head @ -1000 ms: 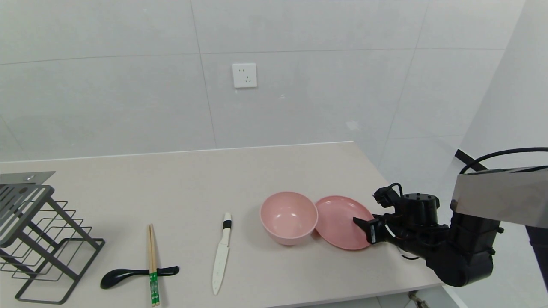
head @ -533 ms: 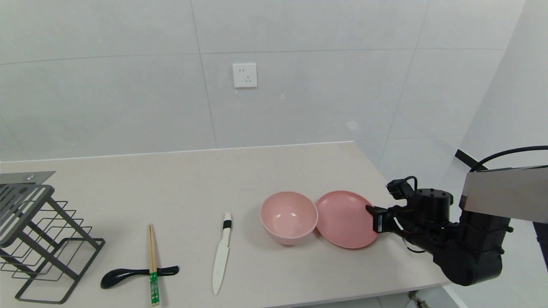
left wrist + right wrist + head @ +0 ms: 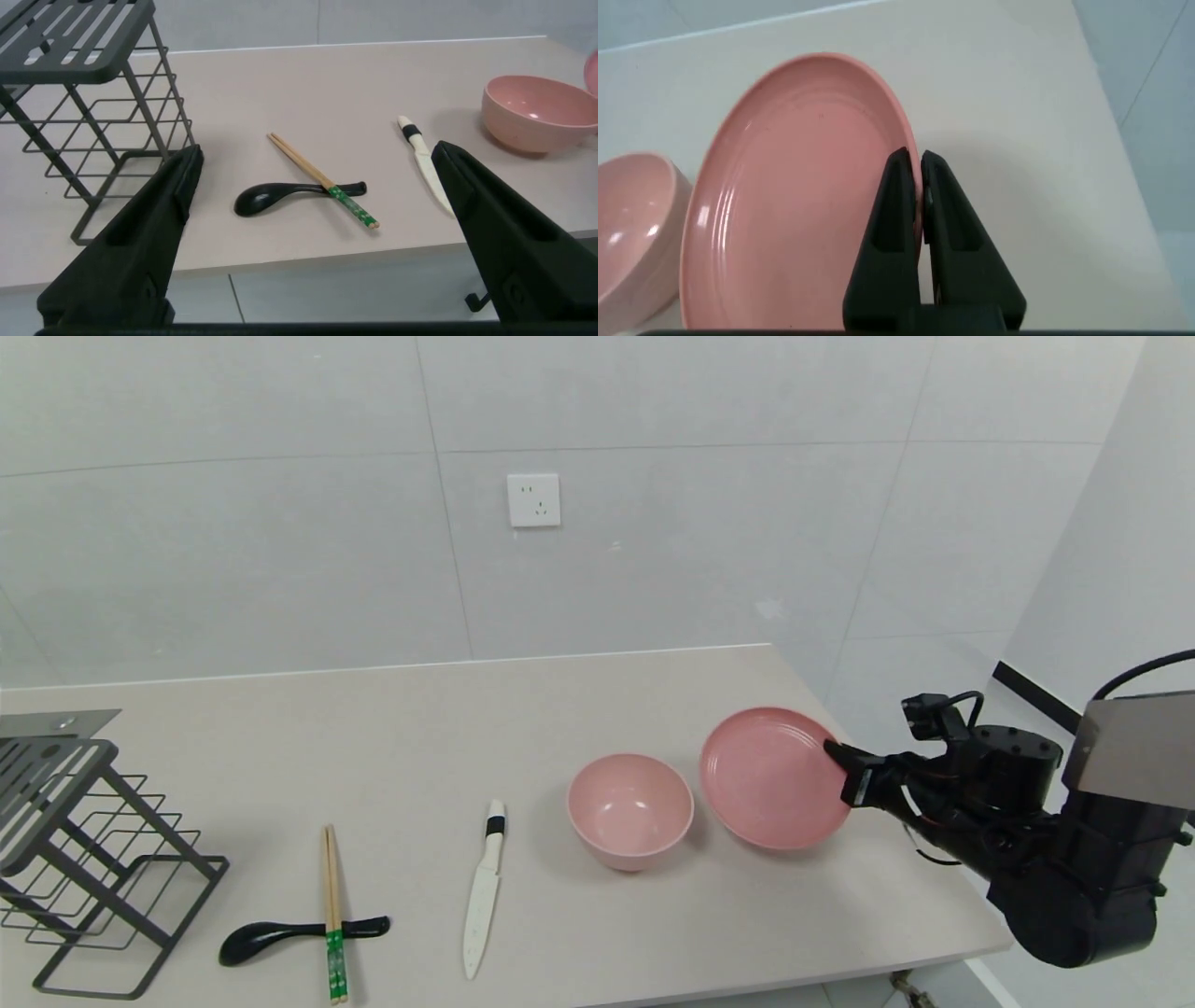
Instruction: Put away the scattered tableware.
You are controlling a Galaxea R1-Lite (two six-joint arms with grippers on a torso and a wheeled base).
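My right gripper (image 3: 836, 754) is shut on the right rim of a pink plate (image 3: 770, 791), holding it tilted up above the counter; the wrist view shows the fingers (image 3: 898, 196) pinching the plate (image 3: 794, 187) edge. A pink bowl (image 3: 630, 809) stands just left of the plate. A white knife (image 3: 485, 887), wooden chopsticks (image 3: 332, 915) and a black spoon (image 3: 280, 930) lie on the counter further left. My left gripper (image 3: 313, 168) is open, off the counter's near edge, facing the spoon (image 3: 280, 194), chopsticks (image 3: 322, 179) and knife (image 3: 425, 168).
A dark wire dish rack (image 3: 84, 859) stands at the counter's left end, also seen as the rack (image 3: 84, 103) in the left wrist view. The counter's right edge (image 3: 887, 821) runs beneath the right arm. A wall socket (image 3: 533, 500) sits on the tiled wall.
The right gripper has lifted the pink plate off the counter, tilting it up and carrying it rightward, away from the bowl. The other tableware has not moved.
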